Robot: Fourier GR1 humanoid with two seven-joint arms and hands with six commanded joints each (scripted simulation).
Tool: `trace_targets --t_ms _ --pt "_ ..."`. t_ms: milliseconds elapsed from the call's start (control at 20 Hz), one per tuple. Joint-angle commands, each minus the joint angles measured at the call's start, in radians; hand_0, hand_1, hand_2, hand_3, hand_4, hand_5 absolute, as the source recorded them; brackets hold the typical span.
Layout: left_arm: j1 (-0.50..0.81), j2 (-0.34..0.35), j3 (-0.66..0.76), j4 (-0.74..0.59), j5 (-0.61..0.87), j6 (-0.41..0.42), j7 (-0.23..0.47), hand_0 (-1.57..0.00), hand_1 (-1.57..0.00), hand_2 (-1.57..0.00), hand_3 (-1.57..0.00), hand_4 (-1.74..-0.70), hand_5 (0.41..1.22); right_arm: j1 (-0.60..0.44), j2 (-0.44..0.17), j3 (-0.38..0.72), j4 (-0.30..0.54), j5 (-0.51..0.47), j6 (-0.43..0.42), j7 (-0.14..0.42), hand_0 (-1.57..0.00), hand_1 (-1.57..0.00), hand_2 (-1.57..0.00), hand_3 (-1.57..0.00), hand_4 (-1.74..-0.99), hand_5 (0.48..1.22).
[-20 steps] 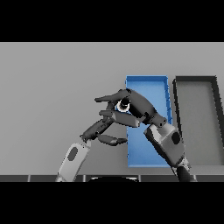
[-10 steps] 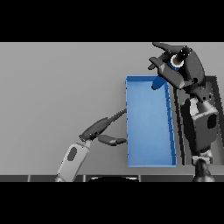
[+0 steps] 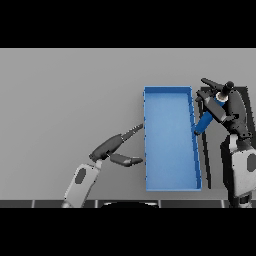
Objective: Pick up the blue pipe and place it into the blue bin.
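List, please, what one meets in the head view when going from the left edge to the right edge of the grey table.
The robot's open left hand → the long rectangular blue bin → the short blue pipe, tilted over the bin's right wall → the robot's right hand, shut on the pipe, above the dark bin.

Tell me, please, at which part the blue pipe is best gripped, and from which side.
Probably at its upper end, from the right. The blue pipe hangs tilted over the blue bin's right wall, lower end free; the right hand curls round the upper part, which seems to suit it.
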State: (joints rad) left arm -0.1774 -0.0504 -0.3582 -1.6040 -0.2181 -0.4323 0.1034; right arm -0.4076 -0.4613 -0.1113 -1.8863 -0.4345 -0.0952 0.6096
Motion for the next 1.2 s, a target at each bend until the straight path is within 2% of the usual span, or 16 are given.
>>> trace_targets --t_ms 0,200,400,450,600,650,700,800,850,900,950,1050,1150 --pt "0.0 -0.001 0.0 0.006 -0.001 0.0 0.012 0.0 0.0 0.0 0.0 -0.88 0.422 0.067 -0.005 0.015 -0.024 -0.003 -0.025 0.0 -1.57 -1.57 -1.57 -1.57 -1.741 1.221" --pt "0.027 -0.002 -0.017 -0.007 -0.007 0.002 0.001 0.0 0.0 0.0 0.0 -0.88 0.428 0.229 -0.024 0.093 -0.066 0.006 -0.147 0.0 -1.57 -1.57 -1.57 -1.57 -1.741 1.221" --pt "0.027 0.003 -0.013 -0.032 0.006 -0.004 0.023 0.0 0.0 0.0 0.0 -0.89 0.422 0.32 -0.128 0.231 -0.06 -0.016 -0.35 0.0 -1.57 -1.57 -1.57 -1.52 -1.741 1.221" --pt "0.025 -0.012 -0.027 -0.025 -0.006 0.003 0.03 0.0 0.0 0.0 0.0 -0.89 0.42 0.325 -0.173 0.271 -0.063 -0.038 -0.398 0.0 -1.57 -1.57 -1.57 -1.26 -1.741 1.221" --pt "0.03 0.003 -0.019 -0.013 -0.011 0.002 0.012 0.0 0.0 0.0 0.0 -0.88 0.421 0.318 -0.276 0.419 -0.005 -0.084 -0.529 0.0 -1.57 -1.57 -1.57 -0.91 -1.741 1.221" --pt "0.034 0.001 -0.022 -0.019 -0.007 0.0 0.006 0.0 0.0 0.0 0.0 -0.88 0.421 0.31 -0.301 0.45 0.013 -0.106 -0.563 -0.004 -1.57 -1.55 -1.57 -0.85 -1.741 1.221" --pt "0.032 -0.001 -0.024 -0.015 -0.012 0.003 0.002 0.0 0.0 0.0 0.0 -0.88 0.421 0.299 -0.333 0.489 0.024 -0.14 -0.595 -0.003 -1.46 -1.34 -1.34 -0.79 -1.678 1.221" --pt "0.039 0.002 -0.027 -0.024 -0.014 0.003 0.007 0.0 0.0 0.0 0.0 -0.88 0.422 0.248 -0.415 0.586 0.073 -0.238 -0.645 0.001 -0.94 -0.85 -0.86 -0.5 -1.503 1.221" --pt "0.039 0.002 -0.027 -0.024 -0.014 0.003 0.007 0.0 0.0 0.0 0.0 -0.88 0.425 0.248 -0.414 0.586 0.072 -0.233 -0.626 0.001 -0.75 -0.68 -0.68 -0.4 -1.413 1.221" --pt "0.042 -0.001 -0.03 -0.025 -0.017 0.006 0.009 0.0 0.0 0.0 0.0 -0.88 0.427 0.224 -0.444 0.632 0.087 -0.263 -0.615 0.0 -0.6 -0.55 -0.55 -0.32 -1.337 1.221" --pt "0.04 -0.001 -0.026 -0.026 -0.014 0.007 0.011 0.0 0.0 0.0 0.0 -0.88 0.428 0.184 -0.48 0.691 0.091 -0.28 -0.607 -0.009 -0.48 -0.44 -0.44 -0.26 -1.275 1.186" --pt "0.044 -0.007 -0.034 -0.029 -0.013 0.004 0.023 0.0 0.0 0.0 0.0 -0.88 0.429 0.105 -0.532 0.785 0.12 -0.292 -0.564 -0.009 -0.31 -0.28 -0.28 -0.16 -1.175 1.084" --pt "0.041 -0.012 -0.032 -0.031 -0.01 0.006 0.038 0.0 0.0 0.0 0.0 -0.89 0.428 0.063 -0.589 0.863 0.12 -0.328 -0.54 0.0 -0.2 -0.18 -0.18 -0.1 -1.11 0.979"
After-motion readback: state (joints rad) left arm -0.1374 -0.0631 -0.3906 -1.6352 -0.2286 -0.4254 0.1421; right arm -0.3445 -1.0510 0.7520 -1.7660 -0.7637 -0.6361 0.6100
